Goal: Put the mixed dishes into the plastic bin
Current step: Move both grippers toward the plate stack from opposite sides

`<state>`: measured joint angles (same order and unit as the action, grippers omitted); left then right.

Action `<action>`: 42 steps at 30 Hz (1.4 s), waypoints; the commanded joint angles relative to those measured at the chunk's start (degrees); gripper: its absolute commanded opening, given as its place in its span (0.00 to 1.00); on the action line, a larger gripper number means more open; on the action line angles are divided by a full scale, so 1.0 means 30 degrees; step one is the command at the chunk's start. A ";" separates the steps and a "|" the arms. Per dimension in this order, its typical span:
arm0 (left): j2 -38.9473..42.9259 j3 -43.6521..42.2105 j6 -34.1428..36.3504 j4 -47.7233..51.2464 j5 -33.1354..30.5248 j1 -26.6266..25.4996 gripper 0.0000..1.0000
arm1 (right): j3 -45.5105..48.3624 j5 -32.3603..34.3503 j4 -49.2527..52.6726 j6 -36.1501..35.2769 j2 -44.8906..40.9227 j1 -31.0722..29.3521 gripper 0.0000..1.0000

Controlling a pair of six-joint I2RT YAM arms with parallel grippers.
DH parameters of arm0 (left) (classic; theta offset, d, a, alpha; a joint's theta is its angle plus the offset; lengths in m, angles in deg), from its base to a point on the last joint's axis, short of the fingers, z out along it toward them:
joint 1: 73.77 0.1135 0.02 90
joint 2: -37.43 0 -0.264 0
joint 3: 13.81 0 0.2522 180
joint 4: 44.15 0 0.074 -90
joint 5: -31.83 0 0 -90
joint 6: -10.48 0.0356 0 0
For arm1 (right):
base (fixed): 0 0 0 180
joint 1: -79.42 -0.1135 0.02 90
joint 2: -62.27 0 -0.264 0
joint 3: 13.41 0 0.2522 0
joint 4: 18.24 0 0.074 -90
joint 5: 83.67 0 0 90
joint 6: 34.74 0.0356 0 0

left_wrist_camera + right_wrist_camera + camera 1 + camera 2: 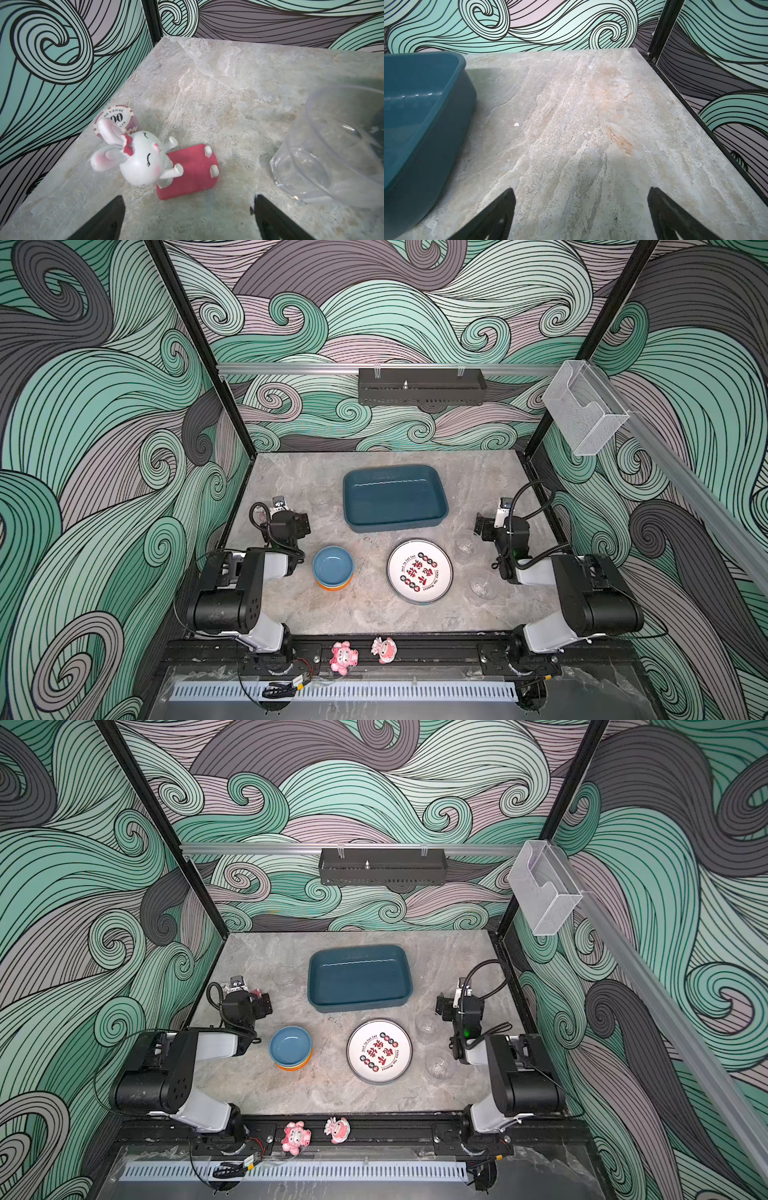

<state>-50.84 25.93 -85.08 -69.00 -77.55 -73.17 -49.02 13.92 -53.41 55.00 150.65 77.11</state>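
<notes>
1. Left wrist view: the left tool [189,197] is released, its black fingers [108,218] spread wide above the grey marble-look bench [218,83] and gripping nothing.
2. Just ahead of it a white rabbit figurine with a red bow [145,158] sits on a red base. Touching its ear is a stack of pink-and-white poker chips [116,121]. The top chip reads "LAS VEGAS", "00" and "LUB"; the ear hides the rest.
3. A clear drinking glass [332,149] stands upright beside the rabbit.
4. The right wrist view shows the right tool [581,190] released too, with nothing between its fingers. The shallow dark teal-blue rectangular plastic bin [425,104] sits to one side of it.
5. In both top views the bin [395,497] [359,977] sits at the middle of the bench, towards the back wall.
6. In front of it, all outside it, stand a stack of small bowls with a blue one on top and orange at the bottom [333,566], and a white round plate [419,571] with red-and-black Chinese characters. Its ring of small lettering is too fine to read.
7. Two more clear glasses [467,543] [482,587] stand between the plate and the right arm.
8. Two pink figurines [344,657] [384,649] rest on the black front rail.
</notes>
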 commanded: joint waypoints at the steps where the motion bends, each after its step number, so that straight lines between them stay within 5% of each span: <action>1: 0.0316 -0.0016 -0.0164 -0.0401 -0.0405 -0.0142 0.99 | -0.0339 -0.0552 -0.0035 -0.0268 -0.0075 0.0047 0.99; 32: 0.0413 -0.0071 -0.0178 -0.0380 -0.0324 -0.0083 0.99 | -0.0346 -0.0117 -0.0247 -0.0119 -0.0217 0.0036 0.99; 36: 0.1537 0.2402 -0.0073 0.4564 -0.0103 -0.0083 0.99 | -0.1967 0.1252 0.5039 0.0459 -0.2854 0.0017 0.99; 42: 0.3192 0.4168 -0.1365 0.8376 -0.1574 -0.0080 0.99 | -0.3899 0.0067 0.8940 0.2098 -0.5921 0.0007 0.99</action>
<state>-44.31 35.76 -86.29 -52.46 -79.34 -73.19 -58.96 15.21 -34.28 57.96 136.07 77.13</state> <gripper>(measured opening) 0.986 0.991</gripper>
